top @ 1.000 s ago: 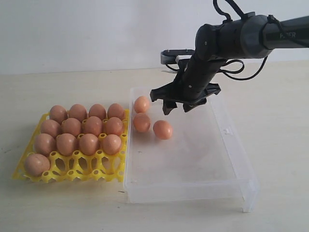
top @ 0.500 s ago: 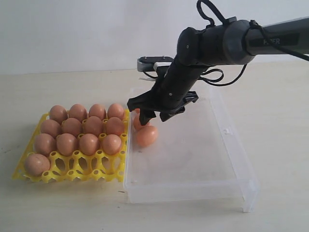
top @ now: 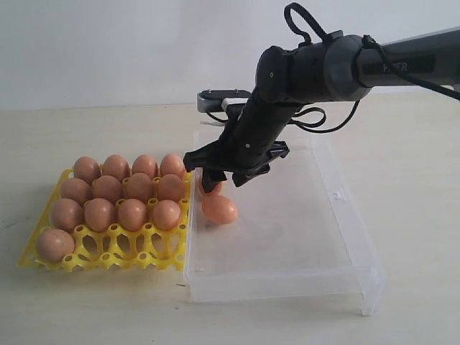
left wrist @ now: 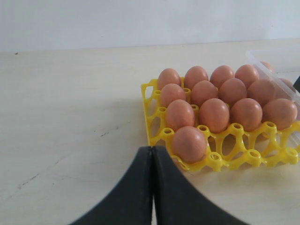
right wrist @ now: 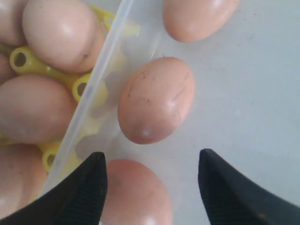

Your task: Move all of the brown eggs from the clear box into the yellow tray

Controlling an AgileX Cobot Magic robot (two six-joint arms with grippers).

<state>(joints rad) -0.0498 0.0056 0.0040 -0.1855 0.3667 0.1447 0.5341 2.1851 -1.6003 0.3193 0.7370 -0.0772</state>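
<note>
Right gripper (top: 225,177): we log its jaws part open, empty, hovering over three brown eggs (right wrist: 156,99) inside the clear box (top: 287,244), by its tray-side wall. Left gripper (left wrist: 152,154): jaws pressed together, empty. Yellow tray (top: 108,255), just beside the box, carries thirteen eggs.

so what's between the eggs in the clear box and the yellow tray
Just the clear box's side wall; the right wrist view shows it running between them.

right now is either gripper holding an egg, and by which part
Nothing is held: right gripper open above eggs in the box, left gripper shut and empty.
</note>
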